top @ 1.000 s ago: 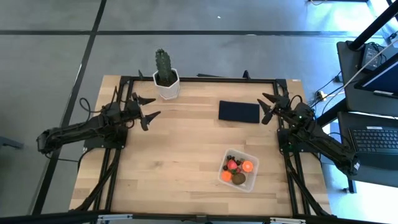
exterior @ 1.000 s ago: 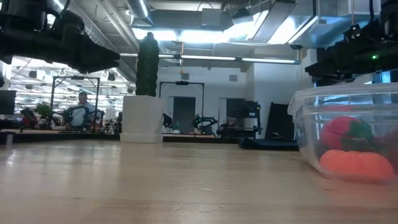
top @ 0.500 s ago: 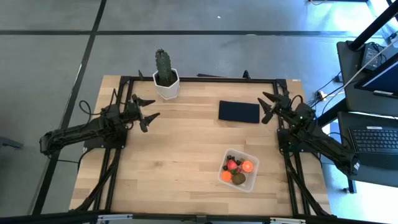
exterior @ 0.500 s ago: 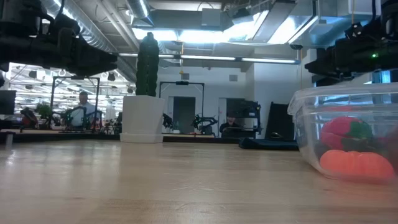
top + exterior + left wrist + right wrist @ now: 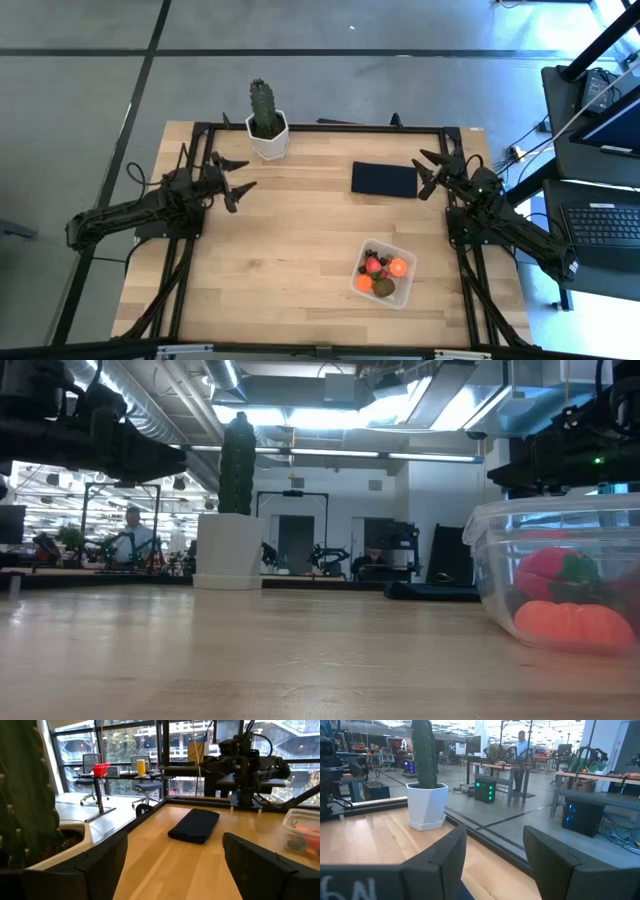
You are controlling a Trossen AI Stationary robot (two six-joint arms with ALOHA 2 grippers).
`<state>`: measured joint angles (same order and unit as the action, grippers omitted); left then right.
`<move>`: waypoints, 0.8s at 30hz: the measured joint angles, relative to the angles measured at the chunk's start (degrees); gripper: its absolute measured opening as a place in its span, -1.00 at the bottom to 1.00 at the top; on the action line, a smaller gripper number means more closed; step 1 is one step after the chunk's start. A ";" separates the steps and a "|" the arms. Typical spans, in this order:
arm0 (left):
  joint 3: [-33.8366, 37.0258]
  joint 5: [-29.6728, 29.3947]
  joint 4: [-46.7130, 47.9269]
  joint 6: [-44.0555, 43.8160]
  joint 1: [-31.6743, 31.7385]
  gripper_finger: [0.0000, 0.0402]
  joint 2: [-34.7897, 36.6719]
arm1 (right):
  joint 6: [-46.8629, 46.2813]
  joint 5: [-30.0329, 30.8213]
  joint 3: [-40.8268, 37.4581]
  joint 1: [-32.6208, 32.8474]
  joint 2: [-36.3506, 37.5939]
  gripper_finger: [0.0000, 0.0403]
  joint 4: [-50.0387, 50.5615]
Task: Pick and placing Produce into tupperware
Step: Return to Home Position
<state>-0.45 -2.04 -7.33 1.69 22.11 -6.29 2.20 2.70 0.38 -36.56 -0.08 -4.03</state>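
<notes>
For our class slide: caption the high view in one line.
Produce sits in the tupperware; left end effector and right end effector hang open, empty.

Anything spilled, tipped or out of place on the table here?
Nothing stands out. The tiny fruits sit inside the clear plastic box, the green cactus in its white pot stands upright, and the left gripper and right gripper hang open and empty.

- Tupperware (image 5: 393, 248): clear, lidless, upright, set slightly askew on the right half of the table (image 5: 280, 250).
- Contents: red strawberry (image 5: 373, 265), orange balls (image 5: 398, 267), brown oval (image 5: 384, 288), dark berries (image 5: 371, 253), all lying inside.
</notes>
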 joint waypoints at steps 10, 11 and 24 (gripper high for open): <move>0.00 -0.02 1.78 0.37 0.00 0.58 0.05 | -0.43 0.02 0.00 -0.02 0.00 -0.02 1.96; 0.00 -0.02 1.77 0.37 0.00 0.58 0.05 | -0.52 0.02 0.02 0.00 -0.03 -0.02 2.52; 0.00 -0.02 1.75 0.36 0.00 0.58 0.05 | -0.42 0.02 0.00 0.00 -0.24 -0.02 2.43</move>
<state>-0.45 -2.07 -5.58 2.06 22.11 -6.24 1.78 2.72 0.38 -36.56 -0.32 -1.61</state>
